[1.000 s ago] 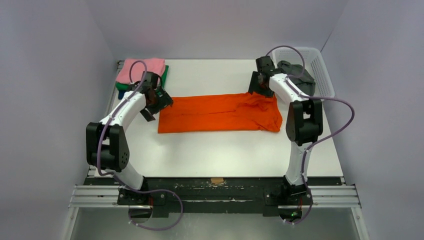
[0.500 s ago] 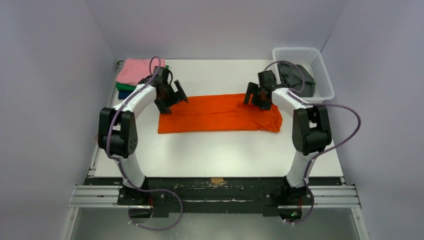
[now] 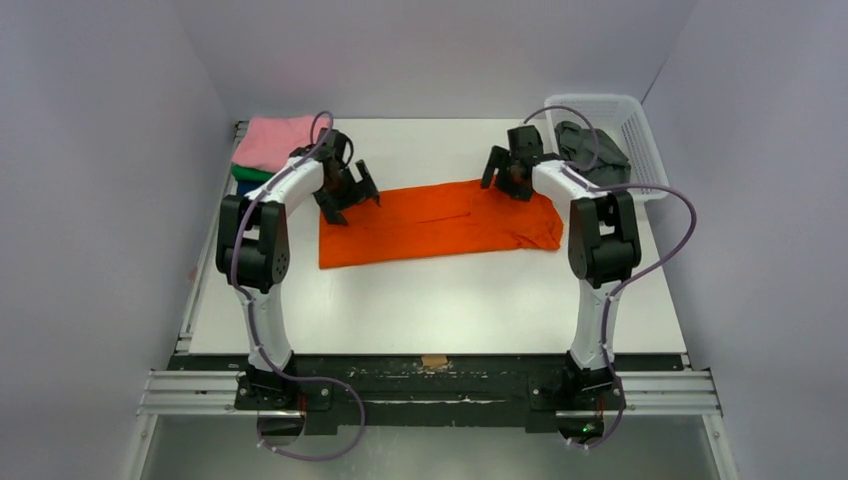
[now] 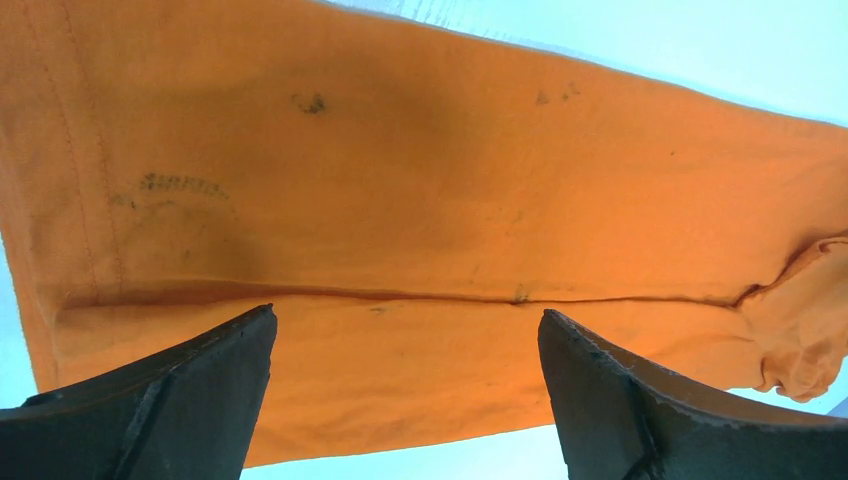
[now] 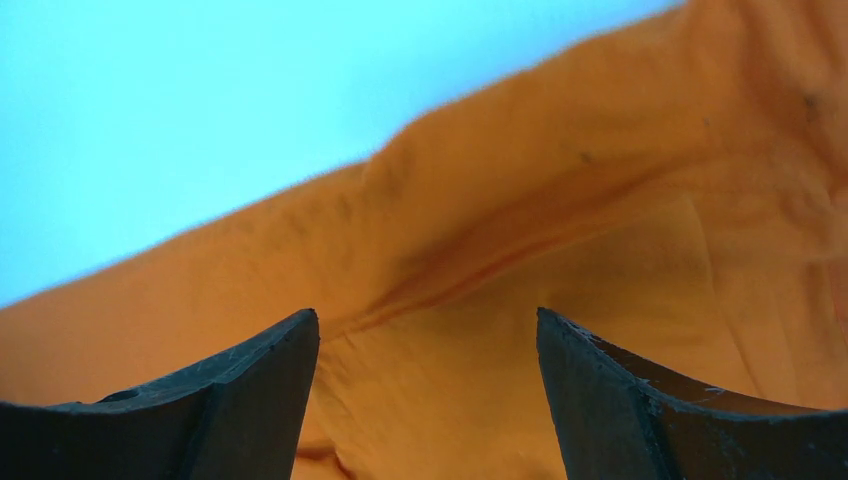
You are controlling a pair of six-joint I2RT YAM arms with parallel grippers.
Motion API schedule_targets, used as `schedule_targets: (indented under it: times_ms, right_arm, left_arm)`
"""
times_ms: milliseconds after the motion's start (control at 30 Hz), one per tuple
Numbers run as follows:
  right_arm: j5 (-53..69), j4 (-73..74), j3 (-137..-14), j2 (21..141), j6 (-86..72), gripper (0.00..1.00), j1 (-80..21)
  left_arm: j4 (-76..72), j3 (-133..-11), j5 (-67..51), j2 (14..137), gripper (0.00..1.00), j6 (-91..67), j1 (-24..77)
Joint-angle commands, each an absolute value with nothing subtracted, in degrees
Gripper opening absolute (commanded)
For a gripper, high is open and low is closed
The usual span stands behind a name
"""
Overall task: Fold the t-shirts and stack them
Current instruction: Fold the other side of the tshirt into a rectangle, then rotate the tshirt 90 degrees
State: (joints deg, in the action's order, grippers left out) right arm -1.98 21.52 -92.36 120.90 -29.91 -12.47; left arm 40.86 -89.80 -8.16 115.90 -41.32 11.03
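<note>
Both grippers spread above the orange t-shirt [image 3: 438,222], pinching nothing.
My left gripper [image 4: 405,325] hovers over the shirt's left end and my right gripper [image 5: 428,320] over its rumpled right end. The soft cloth is folded into a long band across the table [image 3: 440,300], with a crease running lengthwise and small dark specks. A pink shirt [image 3: 275,140] is stacked on a green shirt [image 3: 245,172] far left, and a dark grey shirt [image 3: 590,145] fills the white lattice basket [image 3: 645,150] far right. A broad stretch of white tabletop lies between the band's near edge and my bases.
</note>
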Motion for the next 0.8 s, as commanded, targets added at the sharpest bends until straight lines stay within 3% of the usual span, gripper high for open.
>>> schedule_targets:
  times_ms: [0,100,200,533,767]
  right_arm:
    - [-4.5,21.3,-84.0,113.6,-30.7,0.77,-12.7]
    - [-3.0,16.4,-76.1,110.0,-32.3,0.78,-13.1]
    - [-1.7,15.4,-76.2,111.8,-32.5,0.77,-13.1]
    - [4.3,14.7,-91.5,124.5,-28.4,0.75,-13.0]
    - [12.6,16.7,-108.9,137.6,-25.3,0.73,-13.6]
  left_arm:
    - [42.4,-93.2,-8.8,117.3,1.00,-41.4,11.0]
    - [41.8,-92.0,-9.9,117.9,1.00,-42.0,11.6]
    - [41.0,-88.9,-9.7,117.3,1.00,-42.2,12.7]
    - [40.4,-69.1,-6.4,108.2,1.00,-45.8,21.2]
    - [27.9,-56.9,-13.8,102.6,1.00,-56.6,33.5]
